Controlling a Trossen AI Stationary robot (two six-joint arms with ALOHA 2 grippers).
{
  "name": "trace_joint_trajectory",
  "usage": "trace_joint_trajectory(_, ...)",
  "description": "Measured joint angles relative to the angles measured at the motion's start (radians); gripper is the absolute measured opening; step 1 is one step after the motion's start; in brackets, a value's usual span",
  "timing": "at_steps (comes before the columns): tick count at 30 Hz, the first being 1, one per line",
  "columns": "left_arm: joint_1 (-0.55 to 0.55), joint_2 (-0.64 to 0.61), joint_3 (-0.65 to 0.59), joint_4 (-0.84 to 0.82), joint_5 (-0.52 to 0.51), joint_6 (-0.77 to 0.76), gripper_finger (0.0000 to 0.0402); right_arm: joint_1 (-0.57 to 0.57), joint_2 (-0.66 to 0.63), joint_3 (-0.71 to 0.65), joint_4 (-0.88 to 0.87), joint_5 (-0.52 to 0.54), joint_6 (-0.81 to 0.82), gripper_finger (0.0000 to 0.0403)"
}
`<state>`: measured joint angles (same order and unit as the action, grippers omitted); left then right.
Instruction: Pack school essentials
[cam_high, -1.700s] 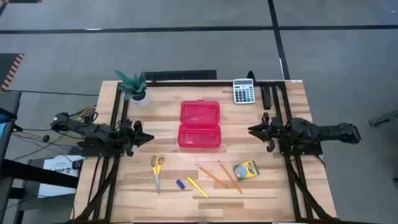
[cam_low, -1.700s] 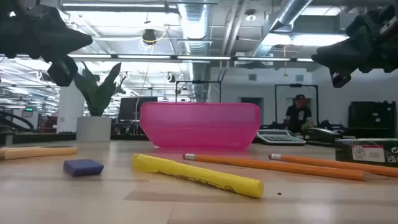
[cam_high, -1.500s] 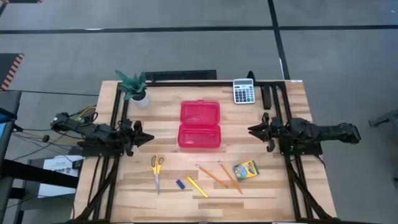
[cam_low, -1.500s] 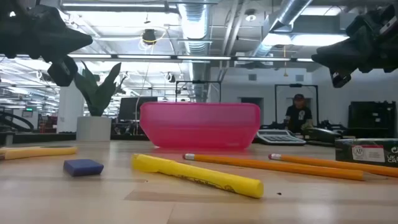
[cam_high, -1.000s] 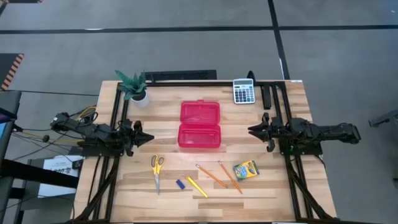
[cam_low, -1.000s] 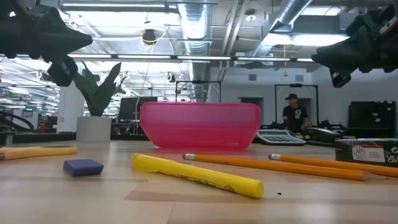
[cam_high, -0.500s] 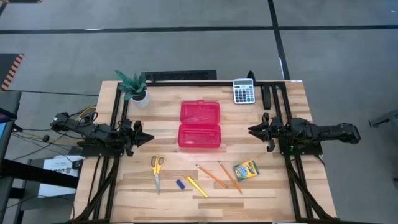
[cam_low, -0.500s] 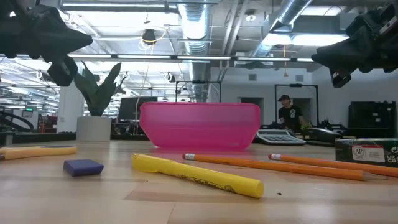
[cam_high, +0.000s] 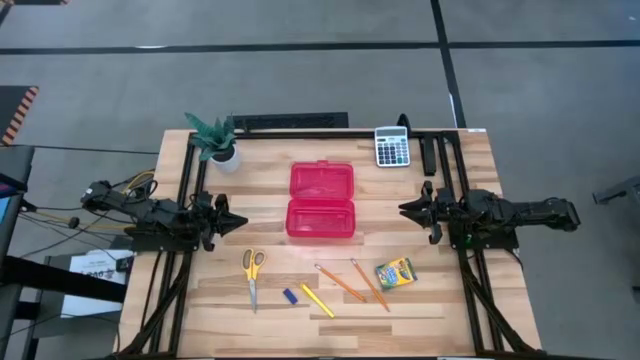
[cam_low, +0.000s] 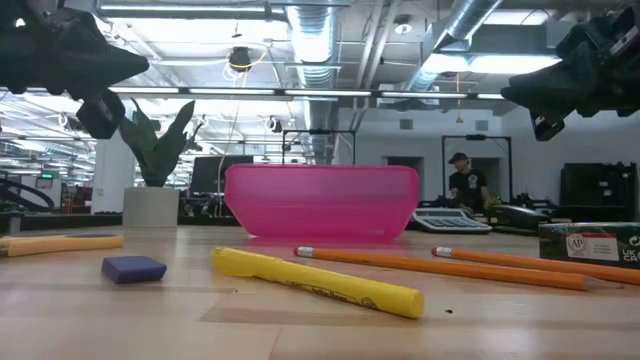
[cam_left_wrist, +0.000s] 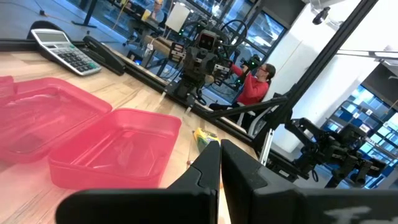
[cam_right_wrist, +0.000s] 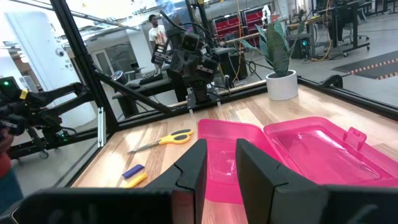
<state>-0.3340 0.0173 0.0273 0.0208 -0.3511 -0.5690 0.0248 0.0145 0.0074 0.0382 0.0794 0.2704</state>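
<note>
- Lying open at the middle of the tabletop (cam_high: 470, 300), the pink case (cam_high: 321, 201) is the landmark; its lid is folded back toward the far edge and both halves look hollow.
- Left end effector (cam_high: 238, 221) hangs above the tabletop to the case's left, its fingers fully shut with no gap between them, holding nothing.
- Right end effector (cam_high: 406, 209) hangs to the case's right, fingers a little apart, holding nothing.
- Bare wood separates the case from each end effector.
- Nearer the front edge than the case, from left to right: the scissors (cam_high: 252, 273), the blue eraser (cam_high: 290, 295), the yellow stick (cam_high: 318, 300), two pencils (cam_high: 341, 283) lying slanted, and the crayon box (cam_high: 395, 273).
- None of these touches the case; the eraser and the stick lie just beside each other.
- Behind the case, a calculator (cam_high: 392, 146) sits at the far right corner and a potted plant (cam_high: 216, 138) at the far left.
- Black frame rails (cam_high: 187, 170) run along both side edges.
- Beyond the case in the low view, a person (cam_low: 463, 182) stands in a workshop room with ceiling ducts.
</note>
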Motion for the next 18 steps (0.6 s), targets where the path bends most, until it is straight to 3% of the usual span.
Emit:
trace_joint_trajectory(2,0.0,0.0,0.0,0.0,-0.002,-0.023,0.0,0.0,0.0,0.0,0.0,0.0,0.0,0.0098)
trace_joint_trajectory(13,0.0,0.0,0.0,0.0,0.003,-0.477,0.0,0.0,0.0,0.0,0.0,0.0,0.0,0.0098)
trace_joint_trajectory(18,-0.001,0.0,0.0,0.002,-0.029,-0.516,0.0,-0.001,0.0,0.0,0.014,0.001,0.054,0.0098)
